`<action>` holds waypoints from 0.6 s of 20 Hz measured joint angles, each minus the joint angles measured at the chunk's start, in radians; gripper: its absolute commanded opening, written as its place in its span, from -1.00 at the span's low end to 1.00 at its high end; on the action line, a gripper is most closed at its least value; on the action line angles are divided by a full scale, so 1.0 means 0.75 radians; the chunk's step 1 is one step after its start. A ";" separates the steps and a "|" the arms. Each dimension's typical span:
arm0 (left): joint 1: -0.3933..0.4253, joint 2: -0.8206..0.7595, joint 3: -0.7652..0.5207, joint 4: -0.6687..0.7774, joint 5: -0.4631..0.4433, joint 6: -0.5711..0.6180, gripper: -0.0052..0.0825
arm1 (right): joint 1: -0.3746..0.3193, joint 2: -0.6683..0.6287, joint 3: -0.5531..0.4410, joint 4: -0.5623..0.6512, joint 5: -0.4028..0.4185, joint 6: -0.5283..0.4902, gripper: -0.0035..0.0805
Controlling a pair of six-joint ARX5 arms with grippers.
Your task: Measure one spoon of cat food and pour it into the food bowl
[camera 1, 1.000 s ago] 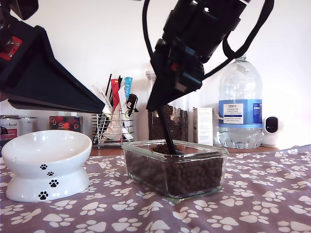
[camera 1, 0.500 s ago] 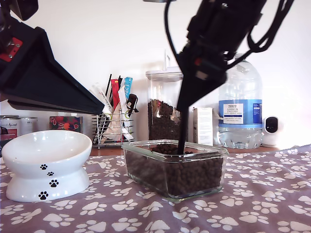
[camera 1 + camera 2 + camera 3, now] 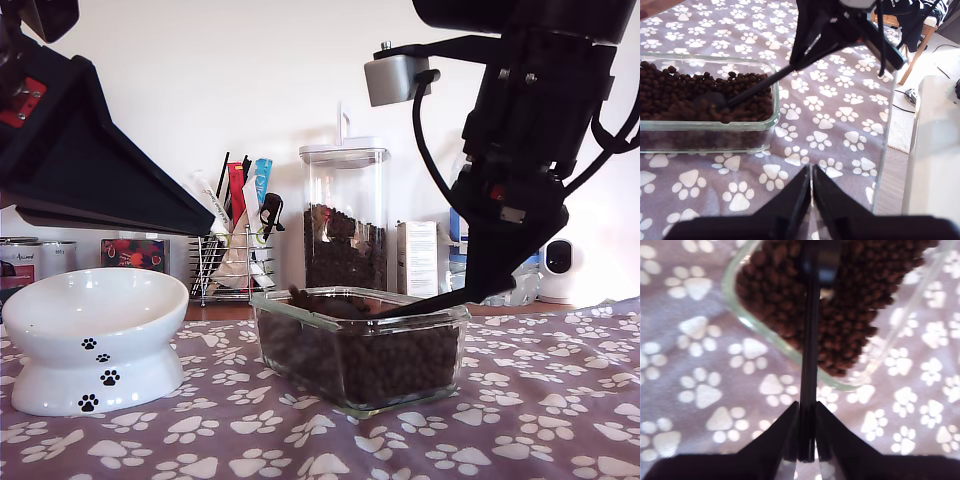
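So far our second pincer grips the spoon with its scoop buried in the cat food inside the glass dish, our first pincer waits closed and empty, and the white food bowl holds nothing yet.

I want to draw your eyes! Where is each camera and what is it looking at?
Exterior view: low at table height, facing the glass dish and food bowl; both my arms show.
First wrist view: on my first gripper, looking down at the cloth and my other arm.
Second wrist view: on my second gripper, looking along the spoon.
All three share the cat food.
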 measured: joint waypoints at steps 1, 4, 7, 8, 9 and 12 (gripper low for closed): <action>0.000 0.000 0.000 0.001 0.000 0.000 -0.93 | 0.003 -0.001 0.000 -0.001 0.000 0.004 -0.95; 0.000 0.000 0.000 0.002 0.000 0.000 -0.93 | 0.003 -0.001 0.000 0.006 -0.005 0.033 -0.95; 0.000 0.000 0.000 0.001 0.000 0.000 -0.93 | 0.006 -0.001 0.000 0.009 -0.006 0.066 -0.95; 0.000 0.000 0.000 0.001 0.000 0.000 -0.93 | 0.008 -0.001 -0.001 0.011 -0.006 0.090 -0.95; 0.000 0.000 0.000 0.001 0.000 0.000 -0.93 | 0.008 -0.001 -0.001 0.013 -0.010 0.102 -0.95; 0.000 0.000 0.000 0.001 0.000 0.000 -0.93 | 0.008 0.000 -0.003 0.022 -0.013 0.133 -0.95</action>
